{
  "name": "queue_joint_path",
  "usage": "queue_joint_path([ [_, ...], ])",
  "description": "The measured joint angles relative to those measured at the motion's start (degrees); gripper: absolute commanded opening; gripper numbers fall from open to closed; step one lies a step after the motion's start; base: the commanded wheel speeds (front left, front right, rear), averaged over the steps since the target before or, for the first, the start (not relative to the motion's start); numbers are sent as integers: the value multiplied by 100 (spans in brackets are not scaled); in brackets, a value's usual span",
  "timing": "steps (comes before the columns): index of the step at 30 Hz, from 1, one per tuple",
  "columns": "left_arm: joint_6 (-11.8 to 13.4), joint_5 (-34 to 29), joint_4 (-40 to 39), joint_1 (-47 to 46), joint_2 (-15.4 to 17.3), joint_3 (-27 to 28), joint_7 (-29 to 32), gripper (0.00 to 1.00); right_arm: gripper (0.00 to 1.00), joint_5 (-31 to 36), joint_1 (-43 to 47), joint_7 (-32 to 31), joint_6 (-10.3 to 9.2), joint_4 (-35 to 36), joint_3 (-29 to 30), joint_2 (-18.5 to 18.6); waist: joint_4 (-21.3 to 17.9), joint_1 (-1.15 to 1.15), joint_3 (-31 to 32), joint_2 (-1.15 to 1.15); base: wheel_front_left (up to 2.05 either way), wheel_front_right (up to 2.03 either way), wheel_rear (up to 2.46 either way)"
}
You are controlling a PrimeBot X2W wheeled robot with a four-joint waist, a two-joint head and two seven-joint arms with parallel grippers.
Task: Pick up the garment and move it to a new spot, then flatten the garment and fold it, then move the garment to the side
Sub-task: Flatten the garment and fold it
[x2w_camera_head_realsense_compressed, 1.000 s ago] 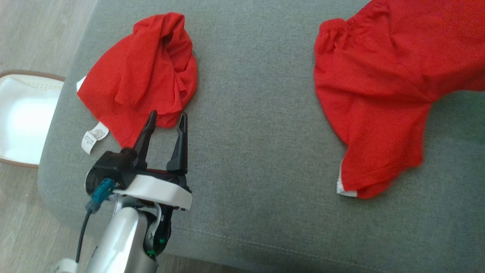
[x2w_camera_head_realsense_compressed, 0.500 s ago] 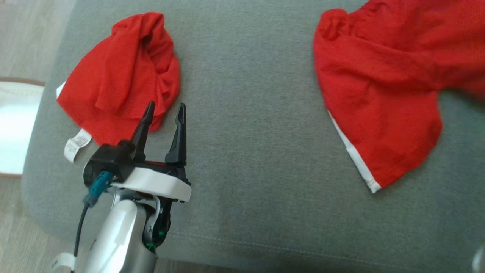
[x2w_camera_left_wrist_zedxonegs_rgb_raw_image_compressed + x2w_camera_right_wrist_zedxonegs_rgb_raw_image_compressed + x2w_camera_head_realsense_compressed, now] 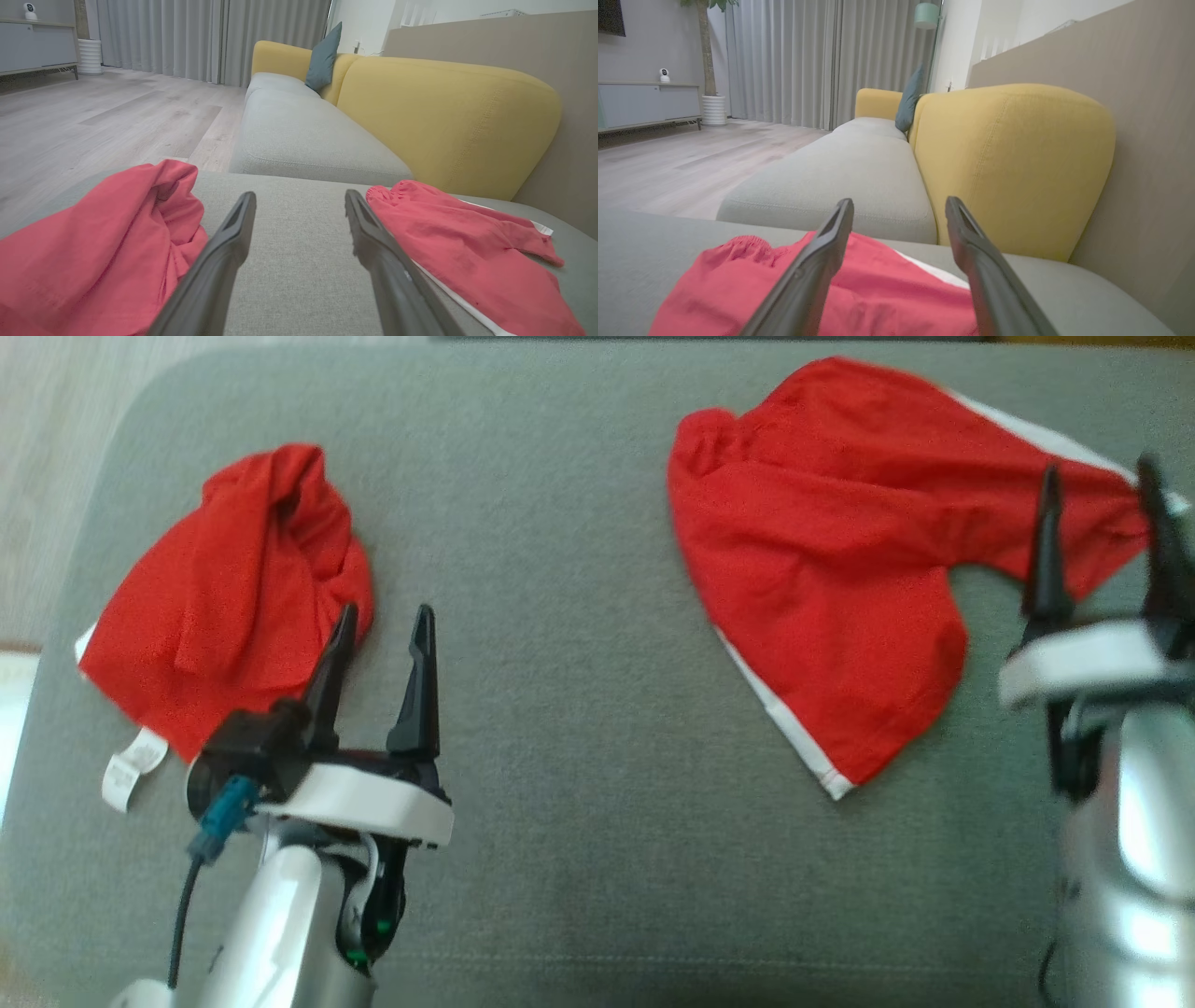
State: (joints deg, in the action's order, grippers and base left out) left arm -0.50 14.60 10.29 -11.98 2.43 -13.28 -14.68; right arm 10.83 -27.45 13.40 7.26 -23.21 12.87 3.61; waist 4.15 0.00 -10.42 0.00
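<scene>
A red garment with white trim lies spread and rumpled on the right half of the grey cushion. In the right wrist view the same garment lies just under and past my fingers. My right gripper hangs open over its right corner, with nothing between the fingers. A second red garment, crumpled and with a white label, sits at the left. My left gripper stands open beside that heap's right edge, holding nothing. The left wrist view has the crumpled garment on the left and the trimmed garment on the right of my left gripper.
A yellow sofa back rises beyond the cushion, with a long grey seat and a teal pillow further along. Wooden floor lies off the cushion's left edge. Bare grey cushion stretches between the two garments.
The right gripper has opened and let go of the trimmed garment, which now lies settled on the cushion. The camera has shifted, bringing the right gripper into view. The left gripper stays open.
</scene>
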Motion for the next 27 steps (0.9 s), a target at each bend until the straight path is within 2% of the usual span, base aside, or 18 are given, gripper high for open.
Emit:
queue_joint_path([
  [7,21,0,-2,258,1,9,0,100,100,-1323,1540,40,0,654,-726,-55,-231,0,354,0,0,0,0],
  [12,74,0,-54,449,2,46,0,100,100,-1831,2308,36,0,842,-1326,-89,-366,0,490,0,0,0,0],
  [20,63,-41,-57,526,3,83,0,100,100,-2114,2475,-445,0,858,-1996,-93,-388,0,362,0,0,0,0],
  [27,14,-42,-33,456,3,45,0,100,100,-2403,2478,-914,0,397,-2114,-92,-275,0,214,0,0,0,0],
])
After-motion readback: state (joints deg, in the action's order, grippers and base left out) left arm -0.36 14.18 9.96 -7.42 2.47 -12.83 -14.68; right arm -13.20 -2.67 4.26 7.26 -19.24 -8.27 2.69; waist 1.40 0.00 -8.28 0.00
